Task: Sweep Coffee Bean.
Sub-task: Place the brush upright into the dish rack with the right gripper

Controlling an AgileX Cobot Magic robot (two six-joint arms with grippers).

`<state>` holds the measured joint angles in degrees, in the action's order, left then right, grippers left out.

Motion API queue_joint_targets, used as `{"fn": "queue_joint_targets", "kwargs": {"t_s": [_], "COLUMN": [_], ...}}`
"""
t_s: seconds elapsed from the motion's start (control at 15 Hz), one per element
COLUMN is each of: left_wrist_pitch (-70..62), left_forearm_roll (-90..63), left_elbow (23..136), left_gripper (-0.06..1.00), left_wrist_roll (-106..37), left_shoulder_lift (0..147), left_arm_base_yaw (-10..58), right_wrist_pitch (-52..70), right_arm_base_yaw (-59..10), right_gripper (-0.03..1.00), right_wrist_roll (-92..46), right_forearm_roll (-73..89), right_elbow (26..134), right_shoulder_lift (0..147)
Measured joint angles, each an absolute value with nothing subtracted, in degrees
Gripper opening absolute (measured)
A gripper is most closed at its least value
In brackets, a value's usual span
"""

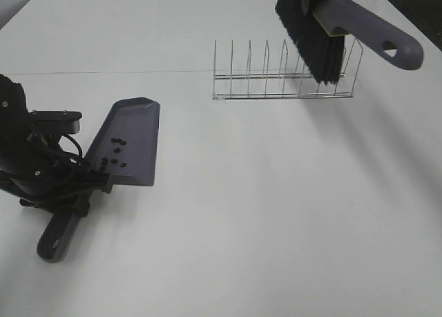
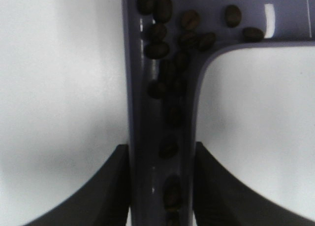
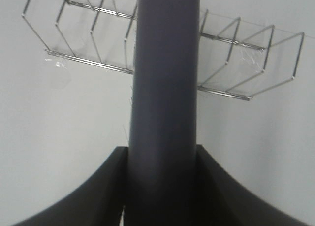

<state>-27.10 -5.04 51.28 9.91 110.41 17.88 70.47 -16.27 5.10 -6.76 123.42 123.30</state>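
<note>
Left wrist: left gripper (image 2: 162, 157) clamped on dustpan (image 2: 140, 113) handle, coffee beans (image 2: 157, 49) just ahead of jaws; keep pan level. Right gripper (image 3: 163, 157) grips brush (image 3: 165, 63) over rack (image 1: 283, 96).

The tiny, dark brown oval coffee beans (image 1: 114, 151) lie loose inside the grey-purple plastic dustpan (image 1: 135, 120) that I hold on the left of the white desk (image 1: 276, 206). A few are scattered at the rear of its blade. Others bunch together down its hollow handle (image 2: 140, 122), some touching.
</note>
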Motion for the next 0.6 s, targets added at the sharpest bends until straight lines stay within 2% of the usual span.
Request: {"fn": "queue_joint_targets", "kwargs": {"t_s": [0.4,0.6], "left_wrist_pitch": [-27.0,-27.0], "left_forearm_roll": [-4.9,-4.9], "left_elbow": [51.3,51.3], "left_gripper": [0.34,0.34], "left_wrist_roll": [10.0,10.0], "left_shoulder_lift": [110.4,110.4], "left_arm_base_yaw": [17.9,17.9], "right_wrist_pitch": [70.1,66.6], "right_arm_base_yaw": [-14.6,-13.8], "right_gripper": [0.31,0.31], "right_wrist_roll": [4.6,3.8], "right_forearm_roll": [-6.5,-6.6], "right_elbow": [104.6,100.5], "right_shoulder_lift": [119.2,119.2]}}
